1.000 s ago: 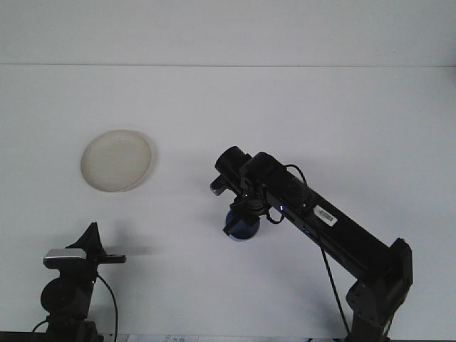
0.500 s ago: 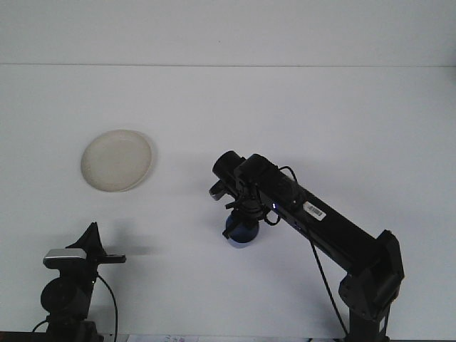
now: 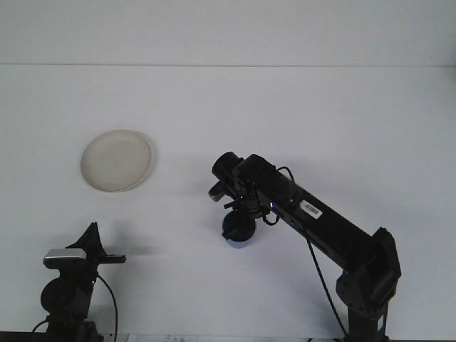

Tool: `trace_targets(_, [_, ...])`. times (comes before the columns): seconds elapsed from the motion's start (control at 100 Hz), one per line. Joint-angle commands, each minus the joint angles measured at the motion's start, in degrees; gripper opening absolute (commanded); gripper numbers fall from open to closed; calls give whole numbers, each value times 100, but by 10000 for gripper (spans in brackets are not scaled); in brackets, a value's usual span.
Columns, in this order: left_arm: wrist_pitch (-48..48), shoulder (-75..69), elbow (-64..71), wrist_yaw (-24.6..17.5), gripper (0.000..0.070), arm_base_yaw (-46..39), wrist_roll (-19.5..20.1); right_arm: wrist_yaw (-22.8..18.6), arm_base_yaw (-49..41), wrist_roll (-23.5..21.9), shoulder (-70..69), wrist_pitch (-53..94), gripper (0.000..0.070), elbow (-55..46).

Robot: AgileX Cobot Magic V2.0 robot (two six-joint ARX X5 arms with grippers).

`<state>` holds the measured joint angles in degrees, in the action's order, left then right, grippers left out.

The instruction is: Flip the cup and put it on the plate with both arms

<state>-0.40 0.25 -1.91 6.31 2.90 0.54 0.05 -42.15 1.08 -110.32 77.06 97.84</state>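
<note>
Front view: the right gripper (image 3: 237, 217) covers the blue cup (image 3: 236, 229) mid-table; whether it grips is unclear. Best squeeze squarely before turning, white plate (image 3: 116, 159) waiting far left.

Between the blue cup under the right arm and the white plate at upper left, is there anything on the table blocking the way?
Nothing visible does. The blue cup sits beneath the right gripper, and the table between it and the white plate shows only bare white surface. The left gripper is parked low at the near left, off that line.

One plate (image 3: 116, 160); one blue cup (image 3: 236, 229); two arms.
</note>
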Motion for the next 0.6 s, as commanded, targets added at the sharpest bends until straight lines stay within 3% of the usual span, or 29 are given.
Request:
trace_targets(0.0, [68, -7, 109, 35, 16, 7, 33, -7, -46, 28, -111, 199, 436, 92])
trace_targets(0.06, [68, -7, 109, 35, 16, 7, 33, -7, -26, 59, -57, 199, 480, 114])
trace_targets(0.59, [68, -7, 109, 35, 16, 7, 33, -20, 24, 127, 1574, 197, 480, 1134])
